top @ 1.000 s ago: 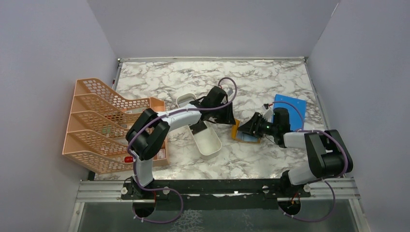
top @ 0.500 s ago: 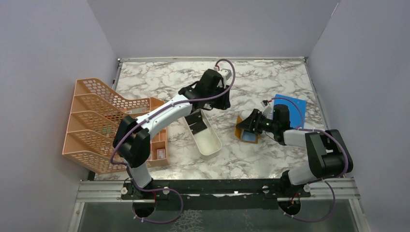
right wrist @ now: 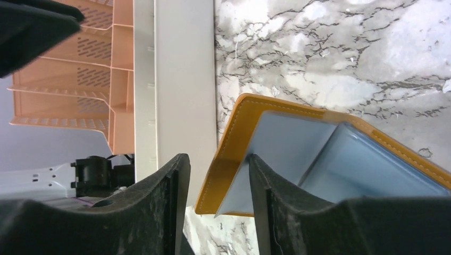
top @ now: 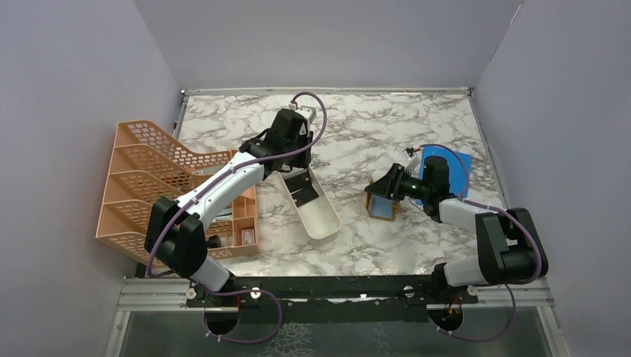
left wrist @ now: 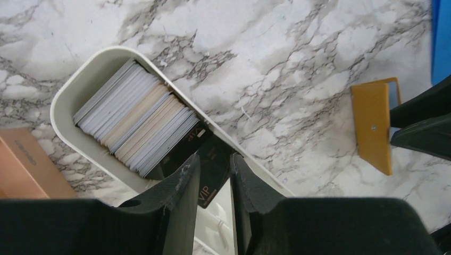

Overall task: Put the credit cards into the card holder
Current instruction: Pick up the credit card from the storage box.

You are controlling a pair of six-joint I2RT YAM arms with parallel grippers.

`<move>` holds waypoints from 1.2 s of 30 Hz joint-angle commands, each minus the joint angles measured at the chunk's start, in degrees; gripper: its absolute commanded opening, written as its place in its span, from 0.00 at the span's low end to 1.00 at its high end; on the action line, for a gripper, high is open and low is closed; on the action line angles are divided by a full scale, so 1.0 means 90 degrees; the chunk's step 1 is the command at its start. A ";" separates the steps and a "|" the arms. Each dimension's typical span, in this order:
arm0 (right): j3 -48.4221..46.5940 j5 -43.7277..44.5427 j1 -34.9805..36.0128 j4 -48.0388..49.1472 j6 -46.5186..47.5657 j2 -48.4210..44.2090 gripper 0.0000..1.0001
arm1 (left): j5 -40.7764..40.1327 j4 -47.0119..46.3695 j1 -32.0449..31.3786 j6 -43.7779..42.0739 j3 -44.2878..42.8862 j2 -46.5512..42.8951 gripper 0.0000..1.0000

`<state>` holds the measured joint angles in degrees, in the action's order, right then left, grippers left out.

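The orange-tan leather-like folding card holder (top: 383, 204) was held open and tilted up from the marble-patterned table (top: 372, 126), between the long white oblong tray (left wrist: 114, 52) and the bright blue flat sheet (top: 454, 160). The right gripper's fingers were parted at its corner, with the orange cover clear of one finger and a grey clear pocket near the other. The thin plastic credit cards (left wrist: 138, 125), pale grey and beige, were packed on edge at one rounded end of the tray, and a black card marked VIP (left wrist: 210, 183) was leaned beside them. The left gripper (left wrist: 213, 156) was moving well above the tray, its fingers parted by a narrow gap.
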<state>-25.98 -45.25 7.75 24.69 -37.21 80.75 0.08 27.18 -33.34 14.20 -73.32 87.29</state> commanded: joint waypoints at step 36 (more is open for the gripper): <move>-0.0754 0.1692 0.0140 -0.1367 0.1158 0.0924 0.19 | -0.0119 0.0312 0.0082 -0.3208 0.0491 0.0111 0.43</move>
<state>-31.62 -35.07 8.23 16.56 -29.74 89.56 1.91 29.43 -32.95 -8.97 -67.79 85.89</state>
